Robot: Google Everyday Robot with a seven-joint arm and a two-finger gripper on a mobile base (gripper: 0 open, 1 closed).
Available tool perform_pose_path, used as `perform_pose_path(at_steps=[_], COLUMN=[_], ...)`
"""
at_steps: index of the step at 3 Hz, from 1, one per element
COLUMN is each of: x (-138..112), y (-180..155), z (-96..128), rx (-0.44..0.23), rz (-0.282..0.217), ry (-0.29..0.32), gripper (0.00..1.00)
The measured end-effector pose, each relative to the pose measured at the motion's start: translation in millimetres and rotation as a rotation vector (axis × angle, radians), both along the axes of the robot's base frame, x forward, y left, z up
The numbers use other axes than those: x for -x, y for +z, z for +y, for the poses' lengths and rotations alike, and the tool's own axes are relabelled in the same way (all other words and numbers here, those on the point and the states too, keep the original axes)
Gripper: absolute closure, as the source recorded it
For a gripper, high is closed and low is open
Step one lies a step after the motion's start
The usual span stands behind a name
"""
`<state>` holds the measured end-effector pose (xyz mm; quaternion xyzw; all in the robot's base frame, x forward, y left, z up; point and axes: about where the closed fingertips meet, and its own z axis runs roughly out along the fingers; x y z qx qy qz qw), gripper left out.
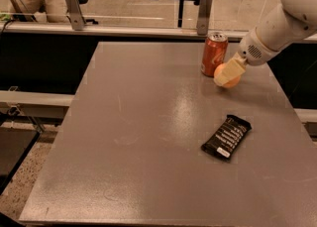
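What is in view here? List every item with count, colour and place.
table: one, grey, fills most of the view
soda can: one, red-orange, upright near the table's far right edge
orange: one, orange, on the table just right of the can, partly hidden by the gripper
snack bar: one, black wrapper, lying flat on the table's right side, nearer the camera
metal posts: two, grey, on the rail beyond the table
arm: one, white, entering from the upper right
gripper: one, cream, at the orange, beside the can
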<state>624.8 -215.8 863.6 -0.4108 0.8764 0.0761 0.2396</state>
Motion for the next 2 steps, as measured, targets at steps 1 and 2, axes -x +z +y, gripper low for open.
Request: perform_pose_path(at_steps=[1, 2], x=[7.0, 7.0], y=[-1.2, -1.2], z=[-4.2, -4.2], rx=[-0.016, -0.016], rz=[0.011, 0.011], ry=[-0.002, -0.002], gripper=[0.00, 0.00])
